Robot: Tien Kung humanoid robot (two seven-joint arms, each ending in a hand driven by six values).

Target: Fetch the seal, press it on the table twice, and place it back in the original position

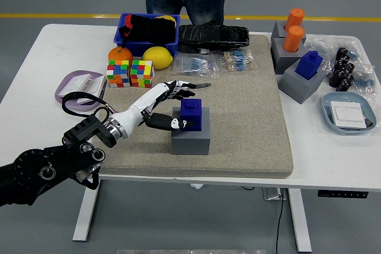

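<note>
A blue seal (pixel 192 115) stands upright in its grey block holder (pixel 191 137) on the tan mat (pixel 250 123), left of the mat's middle. My left hand (pixel 175 106) reaches in from the lower left and is just left of the seal. Its fingers (pixel 180 87) are spread and raised off the seal toward the upper left. The thumb (pixel 168 124) lies low beside the seal's left face. The hand is open and holds nothing. My right arm is out of view.
Two colour cubes (pixel 130 73), an orange (pixel 119 55), a lemon (pixel 157 57) and a blue bin (pixel 147 34) sit behind my hand. A purple tray (pixel 80 85) is at the left. More seals in grey holders (pixel 299 75) stand at the right. A person stands at the far side.
</note>
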